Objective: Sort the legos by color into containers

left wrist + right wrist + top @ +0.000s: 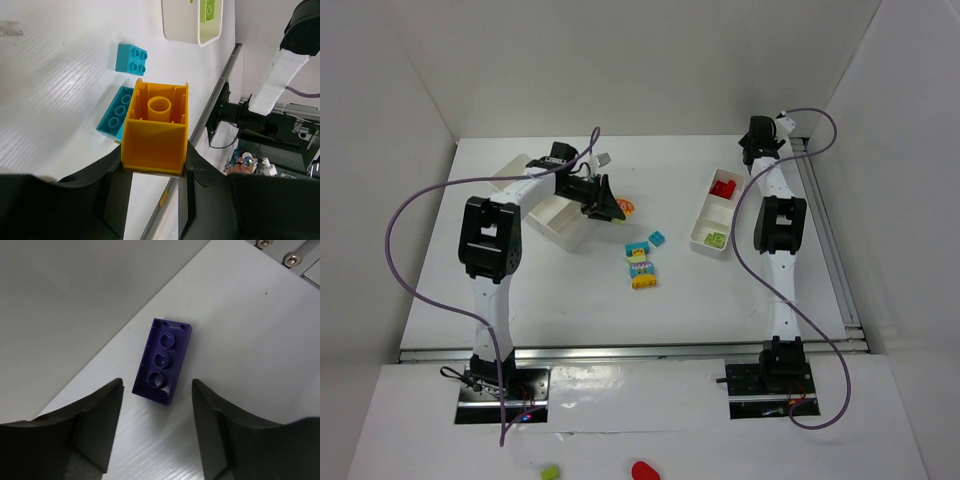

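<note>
My left claw (156, 171) is clamped on an orange brick (155, 125), its hollow underside facing the wrist camera with one round tube inside. Just beyond it lie an overturned cyan brick (117, 112) and, farther out, a small cyan brick (131, 59). My right claw (157, 387) stands apart, gripping nothing. A dark purple brick (162, 360) lies upside down on the table (240, 315) between and just ahead of its fingertips, showing three tubes

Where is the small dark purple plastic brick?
In the right wrist view, the dark purple brick lies hollow side up on the white table, between the right gripper's open fingers, beside the wall.
</note>
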You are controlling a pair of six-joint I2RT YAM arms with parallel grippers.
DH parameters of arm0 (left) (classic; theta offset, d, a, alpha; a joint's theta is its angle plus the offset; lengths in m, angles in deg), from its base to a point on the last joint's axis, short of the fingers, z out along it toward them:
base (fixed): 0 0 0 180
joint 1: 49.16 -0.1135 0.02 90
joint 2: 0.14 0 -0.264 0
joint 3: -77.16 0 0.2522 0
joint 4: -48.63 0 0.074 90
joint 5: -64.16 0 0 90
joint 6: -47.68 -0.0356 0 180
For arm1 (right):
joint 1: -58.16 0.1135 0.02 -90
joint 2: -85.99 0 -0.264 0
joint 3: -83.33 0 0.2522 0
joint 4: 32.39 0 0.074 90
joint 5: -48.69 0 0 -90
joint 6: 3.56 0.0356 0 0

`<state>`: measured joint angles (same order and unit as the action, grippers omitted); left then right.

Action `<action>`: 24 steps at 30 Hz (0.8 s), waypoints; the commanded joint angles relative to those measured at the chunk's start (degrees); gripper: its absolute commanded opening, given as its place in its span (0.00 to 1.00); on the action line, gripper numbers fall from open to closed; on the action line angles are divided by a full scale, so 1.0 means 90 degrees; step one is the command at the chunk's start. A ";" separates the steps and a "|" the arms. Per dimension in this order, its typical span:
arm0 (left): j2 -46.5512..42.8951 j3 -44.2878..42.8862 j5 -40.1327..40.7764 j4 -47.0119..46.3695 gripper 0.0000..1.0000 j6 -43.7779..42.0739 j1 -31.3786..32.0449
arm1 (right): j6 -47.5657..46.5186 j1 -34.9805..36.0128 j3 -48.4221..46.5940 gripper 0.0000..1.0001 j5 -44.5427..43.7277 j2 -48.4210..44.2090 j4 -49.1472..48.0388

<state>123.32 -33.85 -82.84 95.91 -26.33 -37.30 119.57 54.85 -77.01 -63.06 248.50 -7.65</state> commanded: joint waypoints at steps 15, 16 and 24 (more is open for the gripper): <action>0.0315 -0.0161 -0.0416 0.0192 0.00 -0.0234 -0.0312 | -0.0311 0.0016 0.0398 0.37 -0.0082 0.0117 0.0585; 0.0316 -0.0219 -0.0416 0.0192 0.00 -0.0234 -0.0312 | -0.0379 0.0016 0.0456 0.37 -0.0024 0.0116 0.0644; 0.0316 -0.0278 -0.0416 0.0250 0.00 -0.0234 -0.0370 | -0.0497 0.0016 0.1618 0.37 0.0590 -0.0908 0.1376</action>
<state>125.09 -34.48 -85.68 97.55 -27.18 -40.12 117.21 54.85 -67.02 -61.42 242.80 -7.63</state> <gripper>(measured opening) 0.453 0.371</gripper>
